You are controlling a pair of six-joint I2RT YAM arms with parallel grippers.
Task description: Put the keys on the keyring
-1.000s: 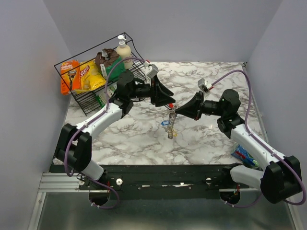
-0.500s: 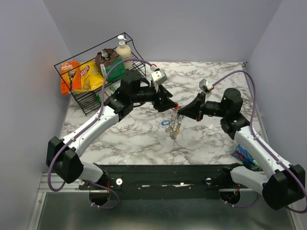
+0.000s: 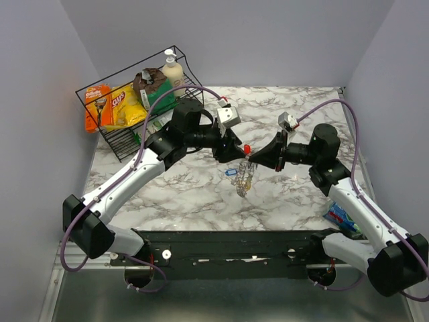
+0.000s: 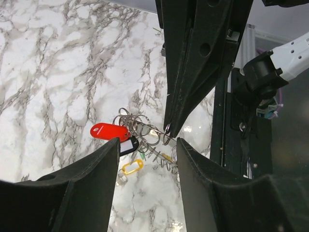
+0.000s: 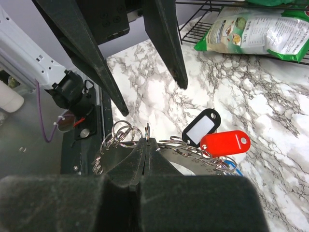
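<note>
In the upper left of the overhead view a wire basket (image 3: 117, 144) holds snack bags (image 3: 124, 104) and a bottle (image 3: 173, 69) at the back edge of the marble table (image 3: 194, 198). The left arm runs from the lower left up toward the centre. The left gripper (image 3: 236, 153) hangs there above the table with its jaws apart and nothing between them. In its own wrist view the two dark fingers (image 4: 91, 188) fill the bottom of the frame with a clear gap between them.

Just right of it, at the centre of the overhead view, the keyring (image 3: 249, 163) is lifted off the table, and the keys (image 3: 244, 182) dangle below it in a loose bunch. A red tag (image 3: 247, 149) sticks up at the top of the bunch and a blue tag (image 3: 231, 172) sits at its left. The left wrist view shows a cluster of wire rings, the red tag, a black-framed tag (image 4: 129, 146) and a yellow tag (image 4: 132, 167).

The right gripper (image 3: 253, 161) comes in from the right with its jaws closed on the keyring. Its own camera shows the fingertips pressed together at the bottom centre, pinching a thin ring that stands edge-on. At the lower right of the overhead view, a blue packet (image 3: 342, 218) lies on the table beside the right arm.
</note>
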